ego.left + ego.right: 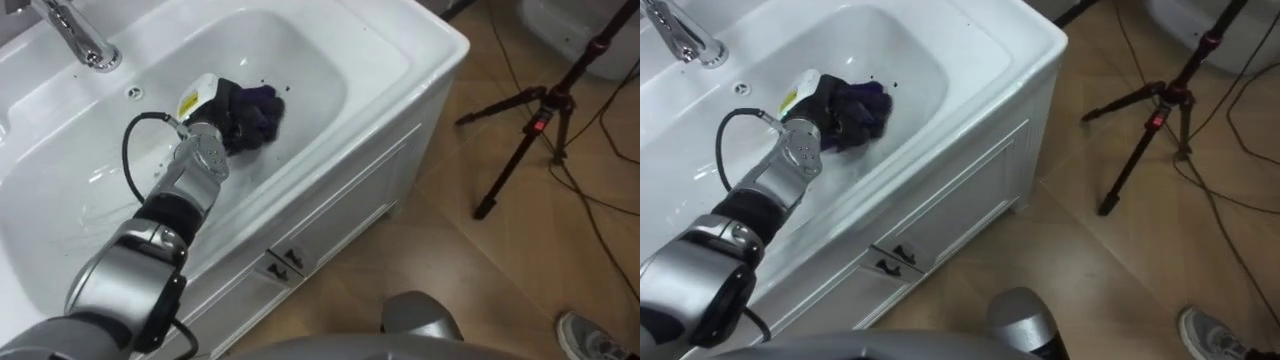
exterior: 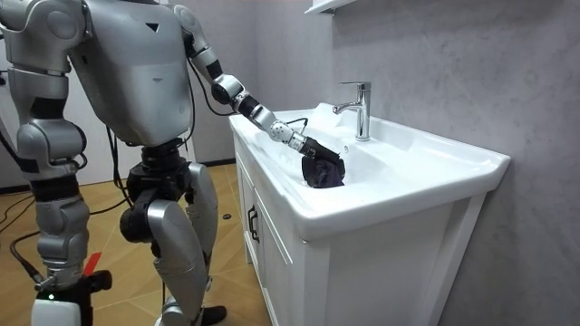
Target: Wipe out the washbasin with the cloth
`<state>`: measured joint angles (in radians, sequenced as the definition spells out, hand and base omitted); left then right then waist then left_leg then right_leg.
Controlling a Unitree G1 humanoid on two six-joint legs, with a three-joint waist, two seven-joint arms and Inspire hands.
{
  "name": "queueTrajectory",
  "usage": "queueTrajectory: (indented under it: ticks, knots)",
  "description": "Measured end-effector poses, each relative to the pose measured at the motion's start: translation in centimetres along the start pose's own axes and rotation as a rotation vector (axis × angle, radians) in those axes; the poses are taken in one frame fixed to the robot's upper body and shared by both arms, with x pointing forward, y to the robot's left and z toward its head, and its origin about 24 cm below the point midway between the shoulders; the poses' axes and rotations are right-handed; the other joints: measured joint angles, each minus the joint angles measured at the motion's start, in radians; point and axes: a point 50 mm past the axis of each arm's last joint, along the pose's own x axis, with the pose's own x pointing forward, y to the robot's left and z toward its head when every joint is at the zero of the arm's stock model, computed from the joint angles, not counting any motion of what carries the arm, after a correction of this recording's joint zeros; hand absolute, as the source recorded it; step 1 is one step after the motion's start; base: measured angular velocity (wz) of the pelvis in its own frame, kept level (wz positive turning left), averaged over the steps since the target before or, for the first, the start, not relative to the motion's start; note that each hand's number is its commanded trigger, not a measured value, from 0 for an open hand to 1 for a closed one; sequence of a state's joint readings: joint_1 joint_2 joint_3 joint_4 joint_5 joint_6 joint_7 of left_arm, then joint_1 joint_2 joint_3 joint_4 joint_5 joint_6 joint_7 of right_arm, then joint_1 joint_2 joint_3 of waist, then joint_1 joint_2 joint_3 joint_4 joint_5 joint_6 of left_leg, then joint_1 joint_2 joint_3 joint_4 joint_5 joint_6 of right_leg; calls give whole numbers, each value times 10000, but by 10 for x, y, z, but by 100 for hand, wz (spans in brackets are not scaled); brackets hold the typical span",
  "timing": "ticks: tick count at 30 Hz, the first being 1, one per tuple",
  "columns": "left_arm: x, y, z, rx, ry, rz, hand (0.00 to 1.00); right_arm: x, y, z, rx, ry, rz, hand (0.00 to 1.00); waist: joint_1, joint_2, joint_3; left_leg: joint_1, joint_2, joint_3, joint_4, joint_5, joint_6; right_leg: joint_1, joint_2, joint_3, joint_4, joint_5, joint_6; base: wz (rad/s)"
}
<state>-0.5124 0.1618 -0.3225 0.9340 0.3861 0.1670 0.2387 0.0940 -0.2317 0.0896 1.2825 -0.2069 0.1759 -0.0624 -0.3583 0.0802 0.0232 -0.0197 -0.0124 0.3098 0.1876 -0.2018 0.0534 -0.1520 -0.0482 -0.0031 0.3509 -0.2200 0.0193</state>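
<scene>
A dark purple cloth lies bunched on the white basin's floor, near the front wall. My left hand reaches in from the lower left and is shut on the cloth, pressing it against the basin. In the room view the same hand holds the cloth over the front side of the bowl. A few dark specks sit just past the cloth. I stand at the vanity's front, leaning the left arm over it. My right arm hangs at my side, its hand low at the room view's left.
A chrome faucet stands at the basin's back left, with a small overflow hole below it. Dark handles mark the cabinet doors under the rim. A black tripod and cables stand on the wood floor to the right, a shoe at the lower right.
</scene>
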Motion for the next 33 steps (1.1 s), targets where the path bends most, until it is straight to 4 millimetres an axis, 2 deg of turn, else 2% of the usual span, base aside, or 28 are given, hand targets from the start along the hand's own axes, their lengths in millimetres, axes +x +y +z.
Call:
queueTrajectory:
  ticks: [9,15,21,27,30,31,33]
  knots:
    - [0,0,7,-721,-17,514,100,0,0,2,-17,-44,7,0,-77,-16,8,49,-7,450,-22,-22,36,-227,20,330,296,-47,14,-11]
    - [2,4,11,-1983,192,619,100,0,1,-3,-17,81,-67,0,-207,-19,10,131,-4,565,-129,-27,41,-256,92,532,285,-42,25,-8]
    - [4,10,16,-2069,77,1034,100,0,3,-5,-223,110,-21,0,-205,-27,6,152,0,710,-223,-28,41,-329,132,597,248,-23,32,-7]
    - [4,12,17,-2098,51,1259,100,0,4,-4,-363,63,5,0,-191,-107,-17,103,36,733,-236,-27,40,-323,171,591,72,84,29,-1]
    - [4,18,18,-2173,-36,1493,100,-1,5,-4,-368,-7,13,0,-38,-185,-26,106,84,935,-258,-28,40,-343,246,736,-80,221,37,-17]
    - [5,20,18,-2177,-74,1555,100,-1,5,-3,-403,-50,15,0,-2,-175,-41,107,93,977,-257,-29,40,-355,261,776,-86,242,37,-22]
    - [6,26,20,-2219,-141,1689,100,-1,10,-6,-609,-32,128,0,-13,-303,-80,110,105,993,-257,-29,41,-339,282,814,-120,267,37,-5]
